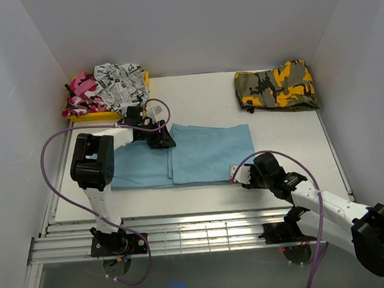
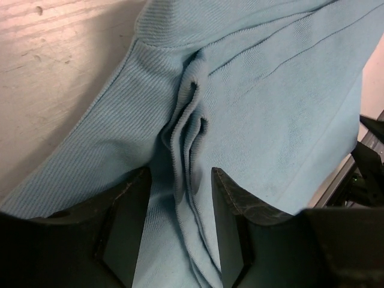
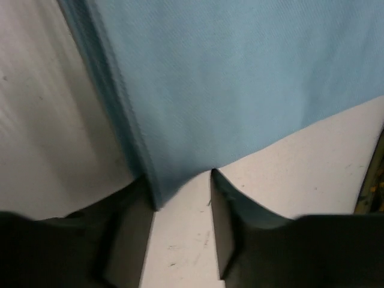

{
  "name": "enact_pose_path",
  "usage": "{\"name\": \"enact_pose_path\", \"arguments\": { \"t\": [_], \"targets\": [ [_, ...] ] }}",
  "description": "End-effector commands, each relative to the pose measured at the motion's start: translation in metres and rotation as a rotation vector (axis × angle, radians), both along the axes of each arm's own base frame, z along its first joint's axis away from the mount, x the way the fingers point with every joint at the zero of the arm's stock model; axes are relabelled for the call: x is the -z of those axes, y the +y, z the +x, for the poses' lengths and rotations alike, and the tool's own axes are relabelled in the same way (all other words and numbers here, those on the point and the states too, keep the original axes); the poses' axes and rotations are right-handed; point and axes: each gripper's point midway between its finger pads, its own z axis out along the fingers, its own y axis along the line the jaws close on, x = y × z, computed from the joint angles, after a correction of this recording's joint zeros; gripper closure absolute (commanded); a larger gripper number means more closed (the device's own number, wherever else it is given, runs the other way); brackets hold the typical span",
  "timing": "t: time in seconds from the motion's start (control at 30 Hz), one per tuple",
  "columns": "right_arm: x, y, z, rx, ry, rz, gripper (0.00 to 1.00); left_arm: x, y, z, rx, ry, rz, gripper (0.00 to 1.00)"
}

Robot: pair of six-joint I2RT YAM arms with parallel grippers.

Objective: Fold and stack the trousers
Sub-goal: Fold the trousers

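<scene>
The left end effector [image 2: 180, 231] is part-open, its jaws straddling a raised pleat [image 2: 186, 144] of light-blue cloth without clamping it; the pleat stands between the jaws with clearance on both sides. The right end effector [image 3: 180, 231] is open to a similar width, with the near right corner of the cloth entering the gap at the left jaw but not pinched. Both act on the trousers [image 1: 209, 152], which lie folded and flat across the middle of the counter [image 1: 195, 94]. The overhead view shows an upper layer on the right half and a lower layer extending left beneath the left arm. The left end effector sits at the far edge of the trousers, near the edge of the upper layer. The right end effector sits at the near right corner. Handling, as a judgement: the cloth is light, soft and limp, bunches readily under contact, and will not hold shape when lifted. Take hold at a hem or corner, catching all layers together, and keep the layers aligned. A camouflage garment [image 1: 277, 87] lies at the far right, well apart. A yellow tray [image 1: 96, 115] of patterned clothes stands at the far left.
</scene>
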Motion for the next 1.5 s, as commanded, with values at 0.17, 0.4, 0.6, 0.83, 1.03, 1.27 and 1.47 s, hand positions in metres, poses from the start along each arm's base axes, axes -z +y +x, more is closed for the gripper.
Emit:
{"name": "enact_pose_path", "arguments": {
  "t": [0.17, 0.4, 0.6, 0.83, 1.03, 1.27, 1.47],
  "targets": [
    [-0.019, 0.014, -0.035, -0.124, 0.207, 0.025, 0.16, -0.02, 0.001, -0.01, 0.099, -0.071, -0.024, 0.3],
    [-0.08, 0.046, -0.024, -0.047, 0.206, 0.261, 0.14, -0.076, 0.005, -0.007, 0.112, -0.214, -0.007, 0.25],
    [-0.1, 0.038, 0.023, 0.234, 0.377, 0.524, 0.13, -0.103, 0.012, -0.024, 0.123, -0.305, 0.014, 0.23],
    [-0.078, 0.0, 0.08, 0.57, 0.71, 0.824, 0.21, -0.124, -0.019, -0.046, 0.215, -0.355, -0.189, 0.27],
    [-0.037, -0.01, 0.078, 0.75, 0.829, 0.869, 0.23, -0.081, -0.035, -0.045, 0.194, -0.233, -0.253, 0.34],
    [0.005, -0.026, 0.073, 0.907, 0.924, 0.873, 0.19, 0.001, -0.018, -0.033, 0.077, -0.036, -0.085, 0.41],
    [0.02, -0.017, 0.068, 0.91, 1.047, 0.935, 0.24, -0.028, -0.015, -0.028, 0.105, -0.088, -0.129, 0.31]
  ]
}}
